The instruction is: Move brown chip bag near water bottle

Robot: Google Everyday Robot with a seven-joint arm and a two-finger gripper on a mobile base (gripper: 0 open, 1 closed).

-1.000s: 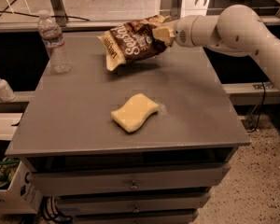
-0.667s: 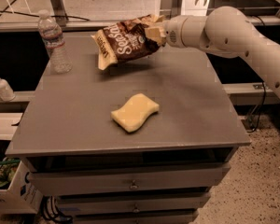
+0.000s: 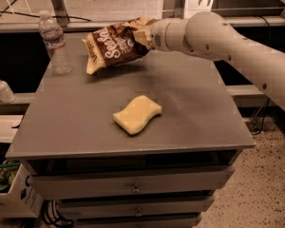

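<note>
Nearest you, the grey metal drawers [image 3: 133, 188] sit under the front edge of the flat grey table [image 3: 76, 122], and a cardboard box [image 3: 12, 194] stands on the floor at the lower left. On the table's front half you see the pale yellow wavy sponge [image 3: 137, 114] lying flat, well apart from everything else. Off the table's left side, on a lower ledge, stands the small white pump dispenser bottle [image 3: 1, 87].

Further back, look at the crinkly dark brown chip bag [image 3: 115, 46] with the white "Sea Salt" lettering: it hangs tilted above the rear of the table, its left end dipping lowest, with its shadow on the surface beneath. Your gripper [image 3: 143, 33] is at the bag's right end, pinching the tan edge there, at the tip of the white robot arm [image 3: 228, 44] that reaches in from the right.

At the back left corner, the tall clear ribbed plastic water bottle [image 3: 54, 42] stands upright, white cap on top. The bag's left end is near it but not touching.
</note>
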